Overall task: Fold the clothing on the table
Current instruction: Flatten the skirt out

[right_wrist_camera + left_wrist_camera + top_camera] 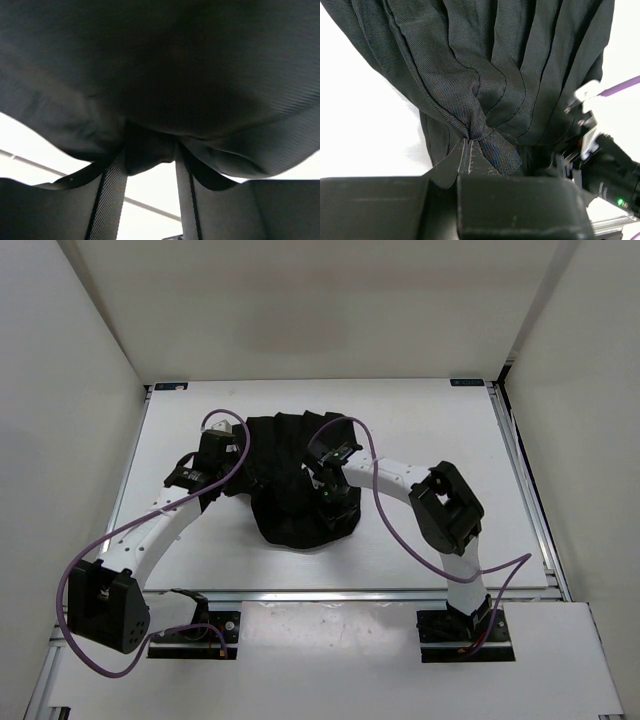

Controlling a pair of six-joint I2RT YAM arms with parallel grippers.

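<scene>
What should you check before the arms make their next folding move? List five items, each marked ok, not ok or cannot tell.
1. The left gripper is shut on a fold of the clothing: ok.
2. The right gripper has fabric bunched between its fingers: ok.
3. The clothing lies wholly on the table: ok.
4. The clothing is spread flat: not ok, it is crumpled.
5. Hem and waistband can be told apart: cannot tell.

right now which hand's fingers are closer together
The left hand: fingers meet on a thin pinch of skirt; the right hand has them apart around a bunch.
</scene>
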